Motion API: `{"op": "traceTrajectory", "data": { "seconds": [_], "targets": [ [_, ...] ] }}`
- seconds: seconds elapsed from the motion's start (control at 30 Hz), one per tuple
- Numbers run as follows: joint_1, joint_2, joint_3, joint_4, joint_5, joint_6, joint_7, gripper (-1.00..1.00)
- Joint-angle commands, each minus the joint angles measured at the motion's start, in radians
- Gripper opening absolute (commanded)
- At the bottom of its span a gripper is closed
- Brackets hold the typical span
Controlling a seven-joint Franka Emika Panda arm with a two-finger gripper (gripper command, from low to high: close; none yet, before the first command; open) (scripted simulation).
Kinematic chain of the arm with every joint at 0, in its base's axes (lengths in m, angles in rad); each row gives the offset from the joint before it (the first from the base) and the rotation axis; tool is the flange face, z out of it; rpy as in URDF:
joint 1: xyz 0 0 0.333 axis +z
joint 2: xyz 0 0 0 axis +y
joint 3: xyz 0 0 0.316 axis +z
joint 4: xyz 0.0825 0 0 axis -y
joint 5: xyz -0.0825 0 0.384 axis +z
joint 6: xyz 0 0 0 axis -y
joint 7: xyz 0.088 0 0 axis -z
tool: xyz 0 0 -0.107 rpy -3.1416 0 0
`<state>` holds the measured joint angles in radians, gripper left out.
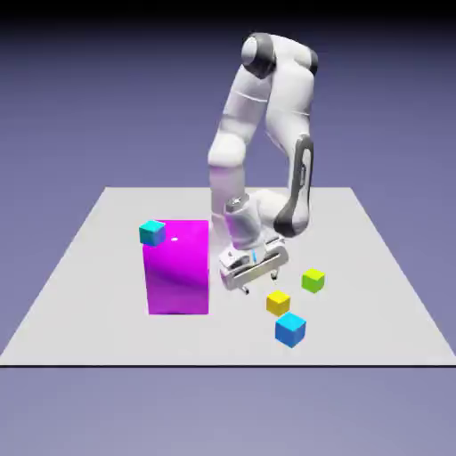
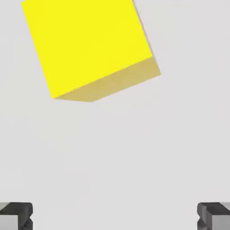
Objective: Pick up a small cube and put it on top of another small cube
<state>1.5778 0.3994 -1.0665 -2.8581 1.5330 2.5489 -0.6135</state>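
The small yellow cube (image 1: 278,302) rests on the grey table, just to the exterior view's right of and slightly nearer than my gripper (image 1: 256,287). In the hand view the yellow cube (image 2: 90,47) fills the upper left, well beyond my gripper (image 2: 115,215). Both fingertips (image 2: 15,214) sit wide apart at the bottom corners with only bare table between them, so the gripper is open and holds nothing. A lime-green cube (image 1: 313,280) lies a little farther to the right.
A large magenta block (image 1: 177,266) stands on the table (image 1: 89,294) at the exterior view's left of the gripper. A small cyan cube (image 1: 152,232) sits at its upper left corner. A blue cube (image 1: 289,329) lies in front of the yellow one.
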Motion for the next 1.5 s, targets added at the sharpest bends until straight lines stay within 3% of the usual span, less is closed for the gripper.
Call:
{"op": "traceTrajectory", "data": {
  "seconds": [0.0,0.47,0.8,0.83,1.17,1.47],
  "targets": [
    [0.036,0.022,-0.025,-0.001,0.036,-0.011,-0.031,0.00],
    [0.538,0.333,-0.367,-0.017,0.527,-0.168,-0.466,0.00],
    [0.283,0.502,-0.041,0.117,0.751,-0.262,-0.536,0.00],
    [0.283,0.502,-0.041,0.117,0.751,-0.262,-0.536,-1.00],
    [0.538,0.333,-0.367,-0.017,0.527,-0.168,-0.466,-1.00],
    [0.212,0.101,-0.140,0.098,0.273,0.039,-0.384,-1.00]
  ]
}}
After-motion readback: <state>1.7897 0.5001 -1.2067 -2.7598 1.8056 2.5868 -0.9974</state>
